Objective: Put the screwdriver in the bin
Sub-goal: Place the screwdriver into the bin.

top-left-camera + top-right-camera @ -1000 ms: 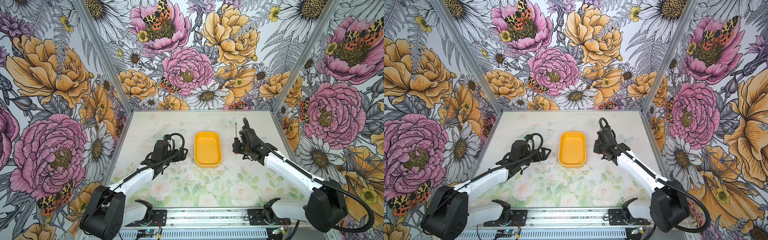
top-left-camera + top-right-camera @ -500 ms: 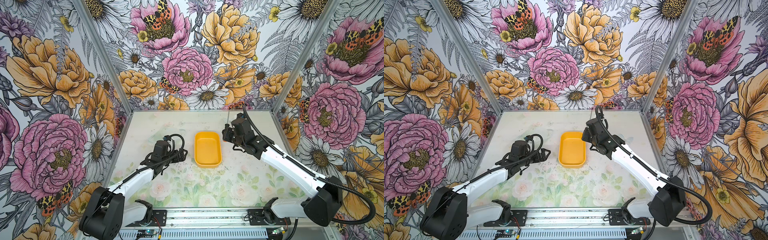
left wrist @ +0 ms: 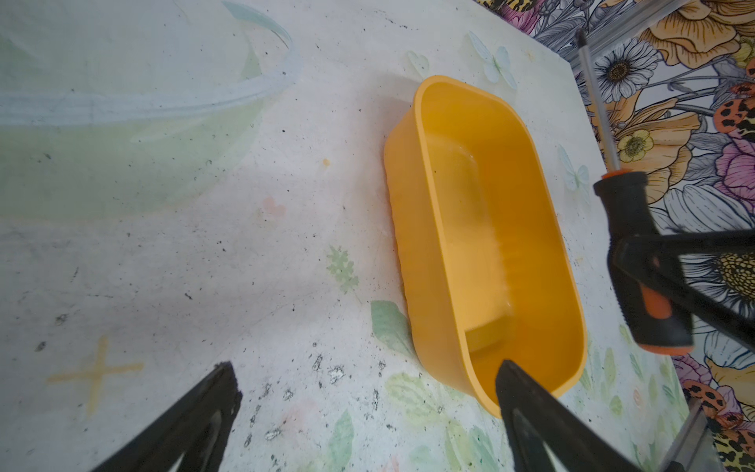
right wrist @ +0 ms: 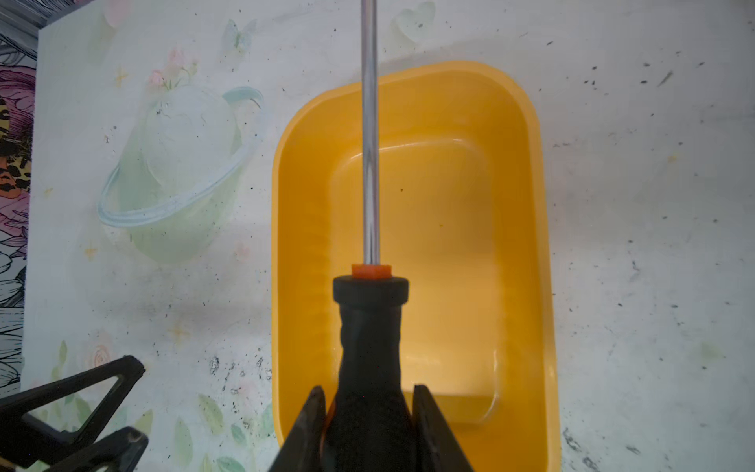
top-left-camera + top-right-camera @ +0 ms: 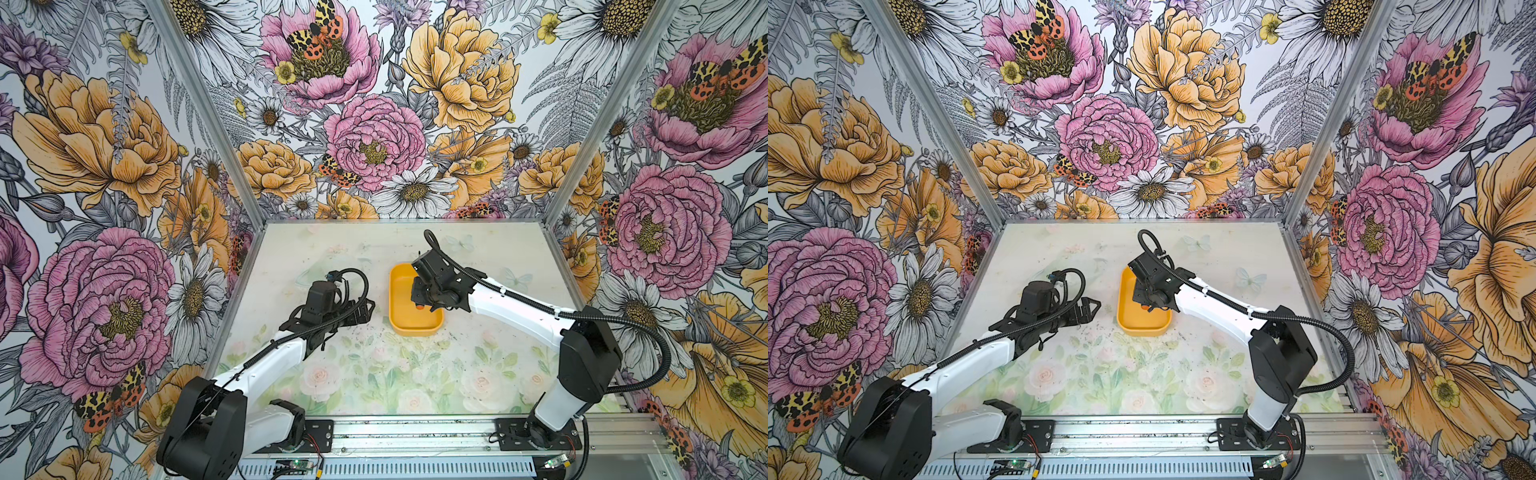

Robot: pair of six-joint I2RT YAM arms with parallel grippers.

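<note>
**Yellow-orange bin (image 4: 470,245) under a gripped screwdriver (image 4: 369,347)**

We are pinching the screwdriver's black handle between our right fingers (image 4: 433,425), holding it over the bin on the tabletop (image 4: 633,245). Our left fingers (image 3: 192,425) are standing spread apart near the bin.

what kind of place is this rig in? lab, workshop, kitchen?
Probably a purpose-built robot test cell, not a real workshop: floral-printed wall panels box in the table, aluminium posts frame the corners, and the left arm and right arm are mounted on a rail at the front.
</note>
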